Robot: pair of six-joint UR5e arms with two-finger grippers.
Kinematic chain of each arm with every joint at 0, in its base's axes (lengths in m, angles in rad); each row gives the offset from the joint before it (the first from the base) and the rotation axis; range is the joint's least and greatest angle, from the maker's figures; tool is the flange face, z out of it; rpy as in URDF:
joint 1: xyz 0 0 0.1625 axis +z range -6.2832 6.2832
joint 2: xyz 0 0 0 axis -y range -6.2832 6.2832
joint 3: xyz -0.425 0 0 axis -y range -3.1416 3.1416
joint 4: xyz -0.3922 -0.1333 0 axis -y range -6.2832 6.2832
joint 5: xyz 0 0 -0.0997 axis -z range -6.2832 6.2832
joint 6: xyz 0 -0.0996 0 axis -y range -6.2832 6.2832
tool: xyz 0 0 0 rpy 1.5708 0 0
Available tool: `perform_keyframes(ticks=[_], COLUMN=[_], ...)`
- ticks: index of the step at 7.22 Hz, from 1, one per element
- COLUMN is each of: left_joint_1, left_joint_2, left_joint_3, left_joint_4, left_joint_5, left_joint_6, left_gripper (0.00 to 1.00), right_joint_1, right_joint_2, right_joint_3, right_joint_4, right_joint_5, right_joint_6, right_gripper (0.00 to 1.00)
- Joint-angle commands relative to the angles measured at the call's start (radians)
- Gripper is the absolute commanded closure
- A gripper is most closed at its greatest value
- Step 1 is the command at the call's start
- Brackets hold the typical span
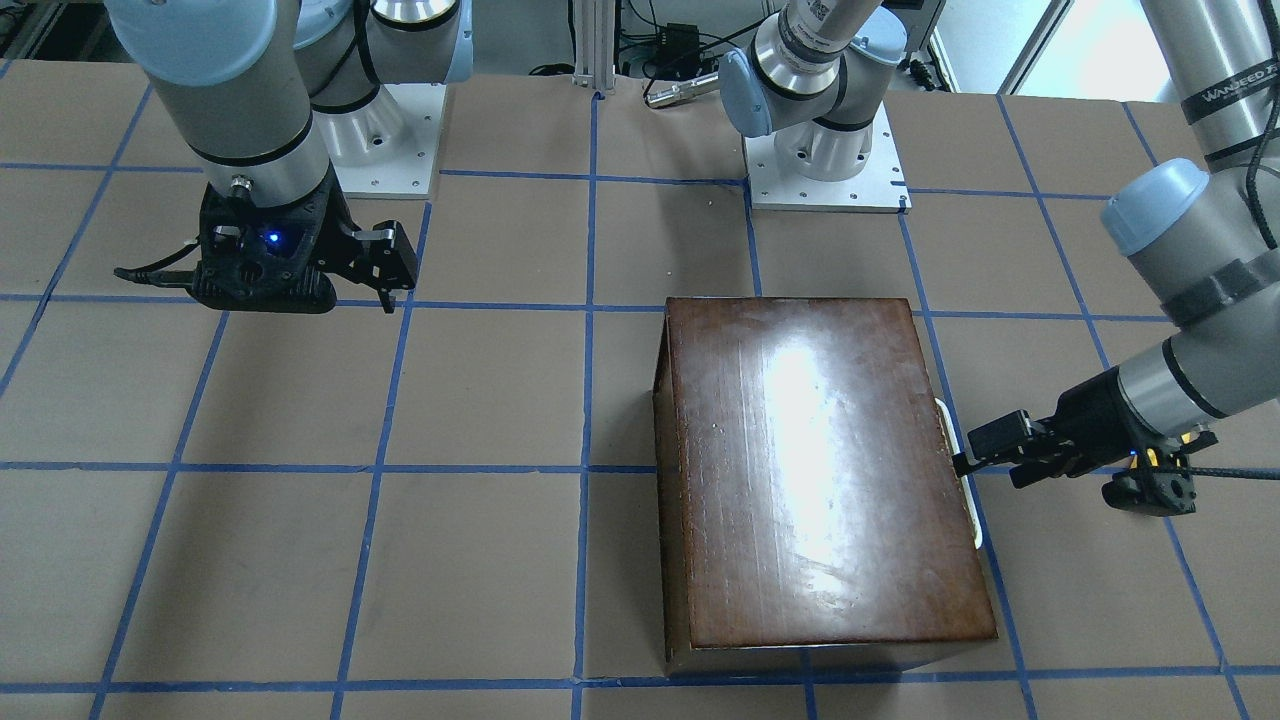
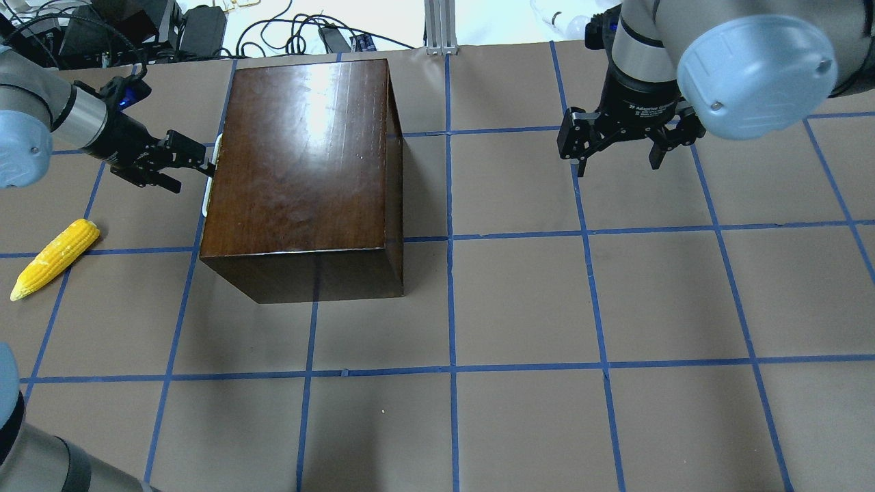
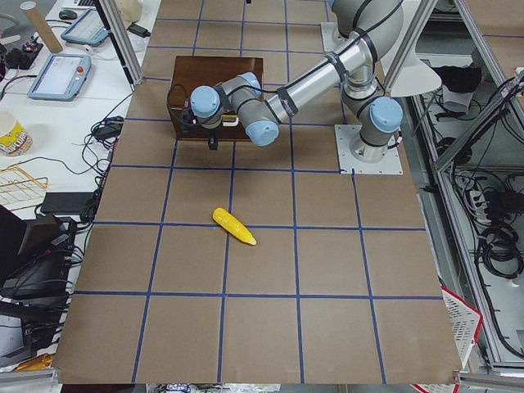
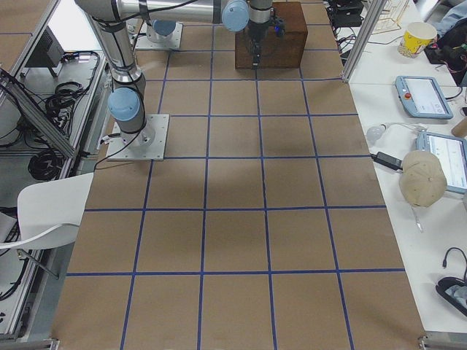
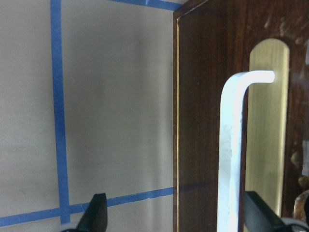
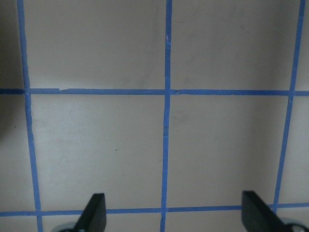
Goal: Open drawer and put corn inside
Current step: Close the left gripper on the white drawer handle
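The glossy dark-brown box (image 2: 301, 157) stands on the table, and its drawer (image 5: 203, 121) is shut. The drawer's front faces my left arm and carries a white handle (image 5: 231, 154) on a brass plate. My left gripper (image 2: 195, 174) is open and level with that handle (image 2: 212, 171); in the left wrist view the handle runs between the two fingertips (image 5: 99, 212). The yellow corn (image 2: 55, 258) lies on the table nearer to me than the left gripper, well apart from it. Out over bare table on the other side, my right gripper (image 2: 615, 164) hangs open and holds nothing.
Brown paper with a blue tape grid covers the table (image 2: 519, 307). The two arm bases (image 1: 825, 170) are bolted along the robot's edge. Cables and boxes (image 2: 205, 27) lie beyond the far edge. Side benches hold tablets (image 3: 59, 75) and a cup.
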Motion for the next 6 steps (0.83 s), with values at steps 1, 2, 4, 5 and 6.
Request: perform_keyframes(ticks=[1, 2, 4, 5, 6], left_joint_1=[-0.001, -0.002, -0.004, -0.004, -0.004], left_joint_2=[-0.006, -0.011, -0.017, -0.020, -0.023], left_joint_3=[-0.002, -0.002, -0.002, -0.002, -0.002], left_joint_4=[-0.001, -0.001, -0.001, -0.001, -0.001], left_joint_5=[0.000, 0.000, -0.001, -0.001, -0.001], left_joint_6=[0.000, 0.002, 0.002, 0.002, 0.002], left_gripper=[0.00, 0.00, 0.00, 0.00, 0.00], right_joint_1=[0.000, 0.000, 0.000, 0.000, 0.000], right_joint_2=[0.000, 0.000, 0.000, 0.000, 0.000], right_joint_3=[0.000, 0.000, 0.000, 0.000, 0.000], right_joint_4=[-0.001, 0.000, -0.001, 0.000, -0.001], right_joint_5=[0.000, 0.000, 0.000, 0.000, 0.000], right_joint_6=[0.000, 0.000, 0.000, 0.000, 0.000], right_gripper=[0.00, 0.00, 0.00, 0.00, 0.00])
